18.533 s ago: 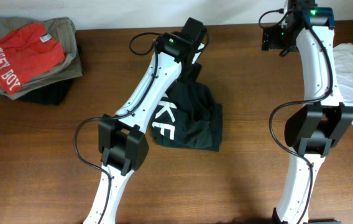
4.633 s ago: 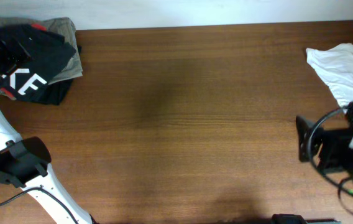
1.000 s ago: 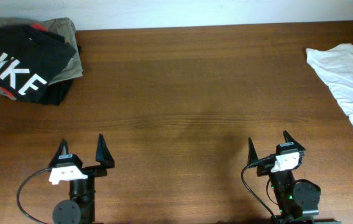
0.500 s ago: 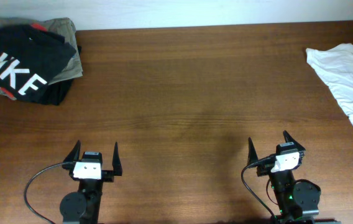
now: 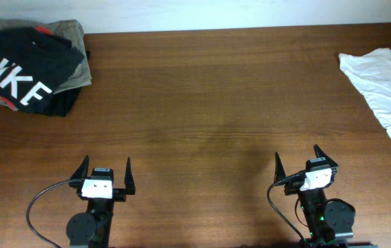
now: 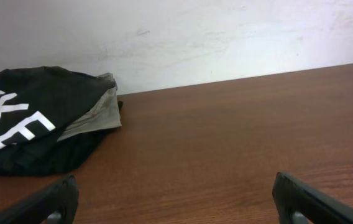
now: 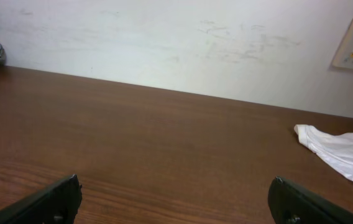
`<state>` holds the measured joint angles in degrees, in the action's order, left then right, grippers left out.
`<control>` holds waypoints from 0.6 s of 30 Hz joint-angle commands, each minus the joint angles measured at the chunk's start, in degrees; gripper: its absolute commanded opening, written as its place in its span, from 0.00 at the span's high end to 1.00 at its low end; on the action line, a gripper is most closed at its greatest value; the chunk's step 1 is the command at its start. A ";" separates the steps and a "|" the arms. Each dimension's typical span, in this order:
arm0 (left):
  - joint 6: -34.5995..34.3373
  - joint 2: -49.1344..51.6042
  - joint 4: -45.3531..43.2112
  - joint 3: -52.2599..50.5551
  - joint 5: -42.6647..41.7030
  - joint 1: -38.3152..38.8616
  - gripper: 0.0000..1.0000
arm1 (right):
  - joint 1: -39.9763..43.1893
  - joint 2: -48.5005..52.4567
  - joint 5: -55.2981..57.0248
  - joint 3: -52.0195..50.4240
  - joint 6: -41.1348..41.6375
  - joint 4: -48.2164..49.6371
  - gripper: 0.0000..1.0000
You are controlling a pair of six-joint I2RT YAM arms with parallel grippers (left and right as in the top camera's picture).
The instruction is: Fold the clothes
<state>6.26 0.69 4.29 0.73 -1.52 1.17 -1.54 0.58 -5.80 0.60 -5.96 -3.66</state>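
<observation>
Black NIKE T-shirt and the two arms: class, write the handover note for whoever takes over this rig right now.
Left tool: open, empty, raised above the near edge of the table.
Right tool: open, empty, also at the near edge.
Black NIKE T-shirt: folded, on top of the stack of clothes at the far left corner.
Done: that shirt looks folded and put away.
Left: the white garment lies unfolded at the right edge; probably next.
</observation>
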 commanded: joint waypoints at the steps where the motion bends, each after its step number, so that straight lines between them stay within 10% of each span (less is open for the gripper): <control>1: 0.72 -0.35 0.28 -0.24 -0.63 -0.22 0.01 | -0.33 -0.37 0.31 -0.28 0.66 -0.39 0.01; 18: 0.72 -0.35 0.28 -0.24 -0.63 -0.22 0.01 | -0.33 -0.39 0.31 -0.28 0.68 -0.39 0.01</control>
<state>6.26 0.69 4.32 0.73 -1.52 1.17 -1.54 0.58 -5.80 0.60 -5.93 -3.66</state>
